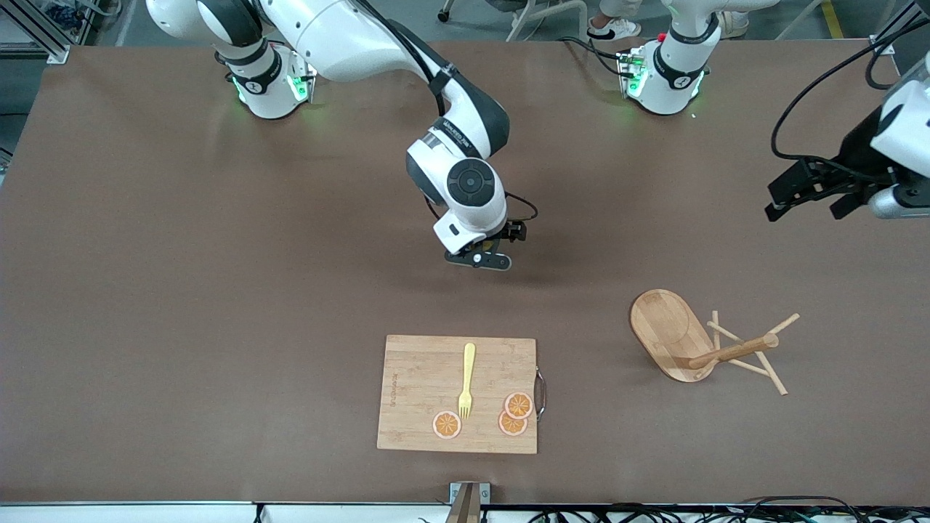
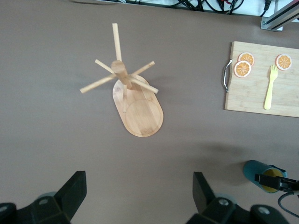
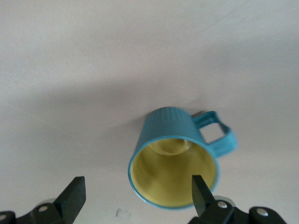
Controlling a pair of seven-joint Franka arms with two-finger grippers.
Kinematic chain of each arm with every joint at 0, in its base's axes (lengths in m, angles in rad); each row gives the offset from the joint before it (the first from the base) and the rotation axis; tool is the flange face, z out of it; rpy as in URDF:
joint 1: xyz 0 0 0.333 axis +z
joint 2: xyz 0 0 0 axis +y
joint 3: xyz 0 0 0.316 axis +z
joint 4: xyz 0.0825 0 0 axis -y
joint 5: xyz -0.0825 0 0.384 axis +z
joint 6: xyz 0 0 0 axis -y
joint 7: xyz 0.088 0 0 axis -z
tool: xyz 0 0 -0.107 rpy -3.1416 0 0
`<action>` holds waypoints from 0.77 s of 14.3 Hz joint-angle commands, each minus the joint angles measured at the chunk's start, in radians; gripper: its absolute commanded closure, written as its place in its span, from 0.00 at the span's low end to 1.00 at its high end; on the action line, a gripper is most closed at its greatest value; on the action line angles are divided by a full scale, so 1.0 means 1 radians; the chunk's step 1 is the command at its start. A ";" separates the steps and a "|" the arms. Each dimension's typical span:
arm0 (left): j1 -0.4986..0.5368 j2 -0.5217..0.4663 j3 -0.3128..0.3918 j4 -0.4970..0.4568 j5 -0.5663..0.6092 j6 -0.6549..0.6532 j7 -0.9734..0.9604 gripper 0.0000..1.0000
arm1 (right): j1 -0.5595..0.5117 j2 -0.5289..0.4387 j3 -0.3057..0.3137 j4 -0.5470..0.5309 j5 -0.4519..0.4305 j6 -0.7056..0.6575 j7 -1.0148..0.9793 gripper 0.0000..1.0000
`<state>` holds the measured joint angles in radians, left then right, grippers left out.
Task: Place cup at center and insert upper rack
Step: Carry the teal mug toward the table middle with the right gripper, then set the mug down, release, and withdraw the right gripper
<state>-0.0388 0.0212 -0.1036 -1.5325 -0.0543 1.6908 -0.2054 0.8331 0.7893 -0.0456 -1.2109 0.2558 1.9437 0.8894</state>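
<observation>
Teal outside and mustard-yellow inside, the cup (image 3: 175, 161) stands upright on the brown table (image 1: 182, 290) near its middle, handle out to one side. We see it directly under the right gripper (image 3: 135, 196), whose fingers are spread wide, one fingertip just over the rim and nothing pinched. In the front view that gripper (image 1: 479, 258) hides the cup, at a spot farther from the camera than the bamboo cutting board (image 1: 421, 378). So we judge the first half, setting the cup at the centre, to be done or all but done.

The second half is not begun. The mug tree (image 1: 697, 345) stands upright toward the left arm's end of the table, oval base flat on the tabletop, post pointing up and pegs out to the sides. The left gripper (image 1: 806, 192) waits in the air above that end, fingers apart and empty; its wrist view looks down on the mug tree (image 2: 135, 100). We expect it must be grasped and seated.
</observation>
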 commanded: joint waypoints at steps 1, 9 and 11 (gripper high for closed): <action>-0.009 -0.006 0.001 -0.001 -0.010 -0.010 -0.025 0.00 | -0.077 -0.085 -0.025 0.034 0.014 -0.145 -0.001 0.00; -0.009 -0.014 -0.082 -0.001 -0.010 -0.010 -0.161 0.00 | -0.417 -0.225 -0.060 0.062 -0.081 -0.287 -0.144 0.00; -0.009 -0.015 -0.134 -0.001 -0.010 -0.010 -0.231 0.00 | -0.495 -0.242 -0.065 0.054 -0.118 -0.298 -0.243 0.00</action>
<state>-0.0512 0.0208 -0.1973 -1.5327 -0.0569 1.6900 -0.3778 0.3884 0.5843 -0.1165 -1.1211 0.1711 1.6541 0.7168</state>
